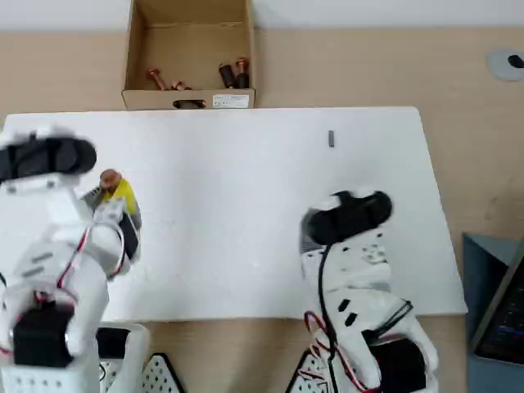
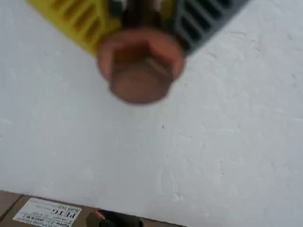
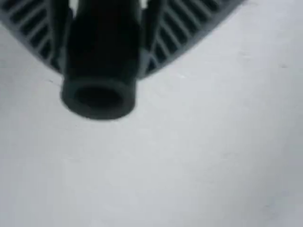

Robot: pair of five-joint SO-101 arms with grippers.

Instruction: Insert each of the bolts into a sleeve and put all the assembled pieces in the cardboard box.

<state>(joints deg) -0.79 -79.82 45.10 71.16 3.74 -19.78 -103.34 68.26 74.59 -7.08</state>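
Two arms sit at the white board [image 1: 246,246]; the cardboard box [image 1: 135,57] at its far edge already has assembled pieces [image 1: 233,74] inside. We see the left gripper [image 2: 142,12] pinching a copper bolt [image 2: 140,66] over the board's left side, head poking past the fingertips. The right gripper [image 3: 105,33] clamps a black sleeve [image 3: 99,92], bore facing out. A small thin grey piece lies toward the board's far edge. For mating, we'd line bolt axis with bore, push slowly, and keep both grips firm.
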